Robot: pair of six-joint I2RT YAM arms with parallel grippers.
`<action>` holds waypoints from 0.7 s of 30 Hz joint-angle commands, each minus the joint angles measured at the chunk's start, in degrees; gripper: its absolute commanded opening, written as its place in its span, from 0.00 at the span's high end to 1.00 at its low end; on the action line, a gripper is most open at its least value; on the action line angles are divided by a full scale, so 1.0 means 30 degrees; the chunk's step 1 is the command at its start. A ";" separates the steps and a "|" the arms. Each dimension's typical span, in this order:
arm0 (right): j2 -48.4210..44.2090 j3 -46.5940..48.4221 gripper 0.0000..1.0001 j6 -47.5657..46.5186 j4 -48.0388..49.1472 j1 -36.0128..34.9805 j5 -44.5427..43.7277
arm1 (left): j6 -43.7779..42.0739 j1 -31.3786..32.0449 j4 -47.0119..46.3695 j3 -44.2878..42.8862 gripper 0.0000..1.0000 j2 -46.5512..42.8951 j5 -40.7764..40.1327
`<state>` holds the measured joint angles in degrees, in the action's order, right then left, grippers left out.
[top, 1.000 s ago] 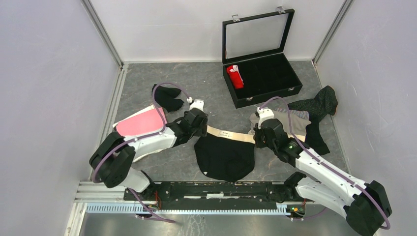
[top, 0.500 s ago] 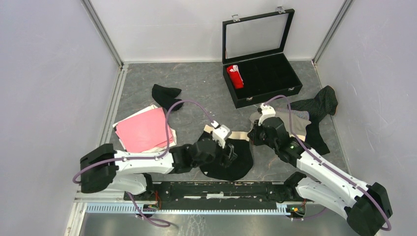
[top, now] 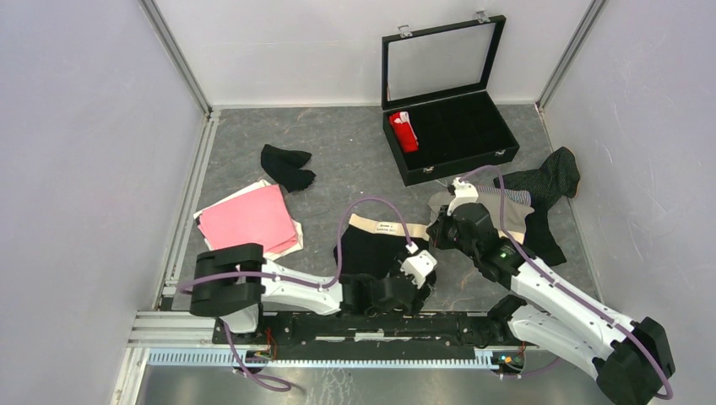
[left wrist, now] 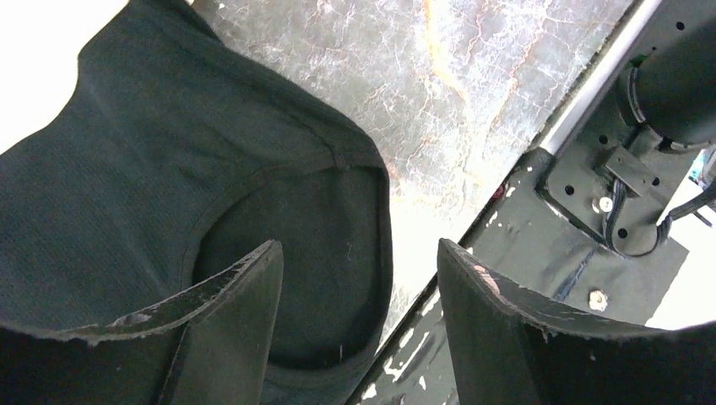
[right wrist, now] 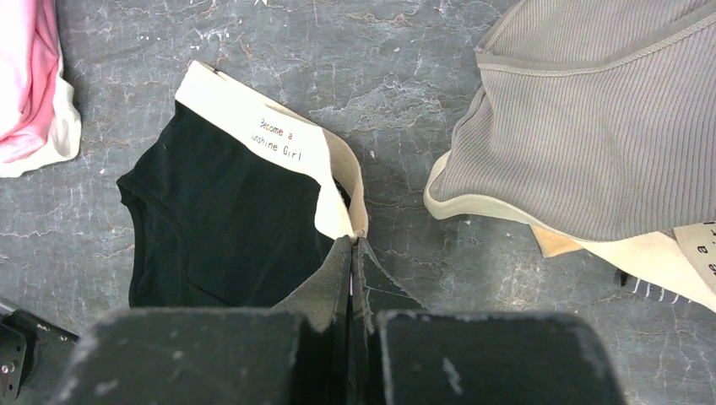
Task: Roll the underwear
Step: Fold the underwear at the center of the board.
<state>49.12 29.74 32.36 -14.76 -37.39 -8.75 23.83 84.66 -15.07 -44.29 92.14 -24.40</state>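
Black underwear point(top: 371, 253) with a cream lettered waistband point(right wrist: 279, 139) lies spread nearly flat near the table's front edge. My right gripper point(top: 434, 234) is shut, its tips point(right wrist: 353, 243) pinching the right corner of that waistband. Low over the garment's near right hem hangs my left gripper point(top: 407, 288). Its jaws point(left wrist: 359, 253) are open and hold nothing; one finger hangs over the black cloth point(left wrist: 127, 186), the other over the base rail. A red roll point(top: 404, 131) sits in the case. Pink point(top: 249, 221), small black point(top: 285, 166), beige ribbed point(top: 498, 211) and dark pinstriped point(top: 549, 181) pieces lie around.
The black compartment case point(top: 460, 167) stands open at the back, glass lid point(top: 439, 59) upright. The arms' black base rail point(left wrist: 549, 245) runs right beside the black underwear's near hem. White walls close in left, right and behind. The beige ribbed garment point(right wrist: 591, 126) lies just right of my right gripper.
My left arm let go of the waistband's left end and swung along the near edge to the hem's right side, jaws widening. The black underwear lies about as wide as before. The right arm stayed put.
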 commanded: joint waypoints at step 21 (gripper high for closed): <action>-0.0671 -0.0251 1.00 0.0028 0.0037 0.0025 -0.0588 | 0.0666 0.0929 0.1156 -0.4806 0.64 0.5270 -0.3269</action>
<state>48.18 29.12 32.32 -15.16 -37.39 -9.13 23.97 87.02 -10.76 -56.47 107.04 -32.01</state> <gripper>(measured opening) 0.006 0.430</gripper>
